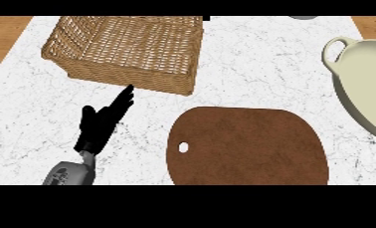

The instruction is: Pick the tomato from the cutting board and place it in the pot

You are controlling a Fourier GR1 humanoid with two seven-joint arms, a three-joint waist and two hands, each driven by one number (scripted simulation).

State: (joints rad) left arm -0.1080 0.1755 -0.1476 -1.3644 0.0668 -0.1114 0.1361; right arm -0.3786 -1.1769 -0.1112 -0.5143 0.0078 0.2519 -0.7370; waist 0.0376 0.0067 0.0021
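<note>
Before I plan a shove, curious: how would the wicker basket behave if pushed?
The wicker basket looks woven and open, so probably light for its bulk. Its broad flat base suggests sliding on the marble counter, not tipping. The weave may flex slightly.

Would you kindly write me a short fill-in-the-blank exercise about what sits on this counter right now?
1. The wicker basket sits toward the counter's far ____ corner.
2. The brown cutting board has a small ____ near its left edge.
3. The cream pot shows at the view's ____ edge.
4. The only hand in view is the robot's ____ hand.

Missing words: left; hole; right; left
</note>
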